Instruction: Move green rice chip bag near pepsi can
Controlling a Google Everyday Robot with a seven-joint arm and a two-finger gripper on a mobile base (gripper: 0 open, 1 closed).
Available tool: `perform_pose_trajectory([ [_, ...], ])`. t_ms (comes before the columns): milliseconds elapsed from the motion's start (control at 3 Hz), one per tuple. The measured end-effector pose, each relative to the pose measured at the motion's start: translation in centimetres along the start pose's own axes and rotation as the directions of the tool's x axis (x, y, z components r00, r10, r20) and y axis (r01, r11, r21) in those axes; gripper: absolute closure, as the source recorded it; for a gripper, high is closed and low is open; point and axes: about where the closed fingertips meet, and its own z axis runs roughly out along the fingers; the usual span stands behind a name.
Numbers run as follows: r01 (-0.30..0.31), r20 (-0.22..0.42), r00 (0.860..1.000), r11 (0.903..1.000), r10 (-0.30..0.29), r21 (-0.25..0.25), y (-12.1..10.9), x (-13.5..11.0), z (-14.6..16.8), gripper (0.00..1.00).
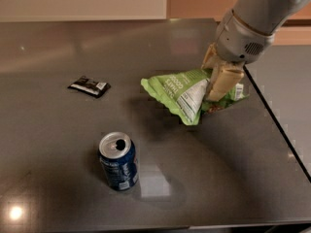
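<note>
Crinkly light-green rice chip bag [177, 89] hangs right of centre above dark glossy table [58, 188], long axis left-right, white label corner pointing nearward; beige two-finger gripper [216, 95] clamps its right end. Dark-blue pepsi can [118, 161] stands well apart.

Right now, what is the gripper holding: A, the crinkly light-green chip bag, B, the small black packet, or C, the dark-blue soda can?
A: the gripper, over the right side of the dark table, is clamped on the crinkly light-green chip bag.
</note>
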Motion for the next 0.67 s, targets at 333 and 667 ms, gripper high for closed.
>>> perform_pose_trajectory([
  [333,0.036,0.001,0.999,0.9990,-0.036,-0.026,2.7,-1.5,0.1,1.00],
  [667,0.059,0.001,0.998,0.9967,-0.059,-0.056,4.9,-2.5,0.7,1.00],
])
